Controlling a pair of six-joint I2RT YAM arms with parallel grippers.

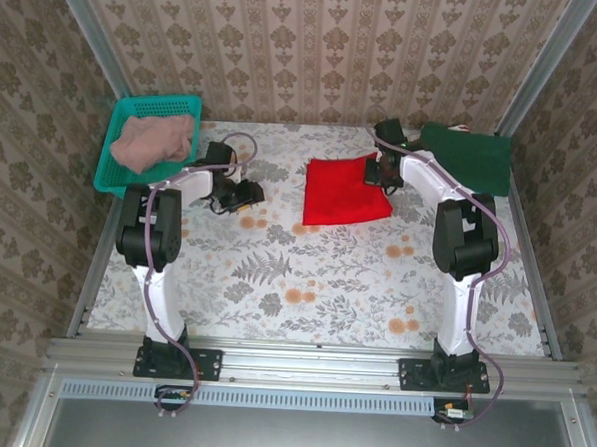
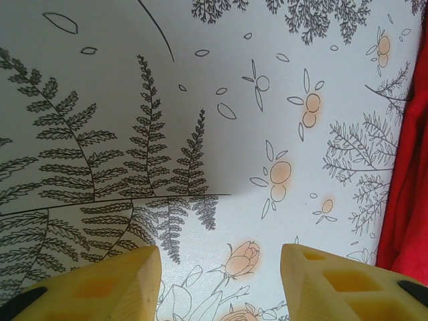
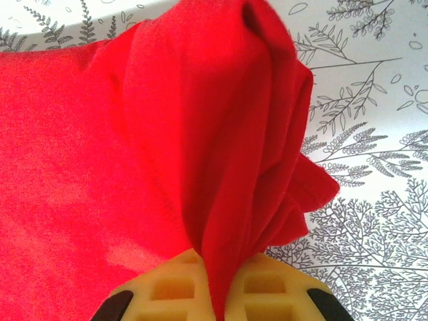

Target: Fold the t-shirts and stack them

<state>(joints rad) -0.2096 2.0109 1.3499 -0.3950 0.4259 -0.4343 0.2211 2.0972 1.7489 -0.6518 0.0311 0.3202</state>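
Teal mesh basket (image 1: 163, 101) holds crumpled dusty pink tee (image 1: 155, 141). Right gripper (image 3: 210, 267) jaws clamped on red tee (image 3: 134, 134) fold. Left gripper (image 2: 221, 271) jaws apart.

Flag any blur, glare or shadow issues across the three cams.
Top external: even light, sharp, no glare. Left wrist: tablecloth print crisp, a soft grey shadow mid-frame, the open left gripper slightly soft. Right wrist: red t-shirt, pinched in the right gripper, is oversaturated with the weave lost on its left side; the tablecloth print beside it is sharp.
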